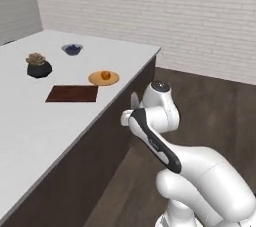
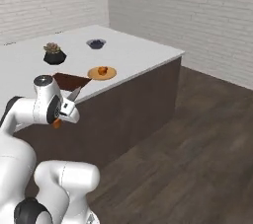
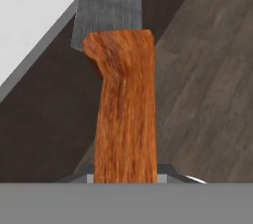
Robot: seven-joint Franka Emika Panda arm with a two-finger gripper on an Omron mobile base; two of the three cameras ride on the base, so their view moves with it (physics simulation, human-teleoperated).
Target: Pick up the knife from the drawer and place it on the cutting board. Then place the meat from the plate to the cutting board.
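My gripper (image 3: 126, 176) is shut on the knife (image 3: 126, 109), gripping its orange-brown handle, with the silver blade (image 3: 108, 6) pointing away from the hand. The gripper (image 2: 66, 109) hangs in front of the dark counter face, below the countertop edge, and the blade (image 2: 74, 93) angles up toward the counter. On the white counter lies the dark reddish-brown cutting board (image 1: 72, 93) (image 2: 69, 80). Just past it sits the tan-orange plate (image 1: 95, 79) (image 2: 111, 73) with the meat (image 1: 105, 75) (image 2: 102, 70) on it. The drawer is out of view.
A plant in a black pot (image 1: 38, 66) (image 2: 54, 55) and a grey bowl with blue contents (image 1: 72, 48) (image 2: 96, 43) stand farther back on the counter (image 1: 30, 131). Dark wooden floor (image 2: 188, 144) stretches to the right, bounded by brick walls.
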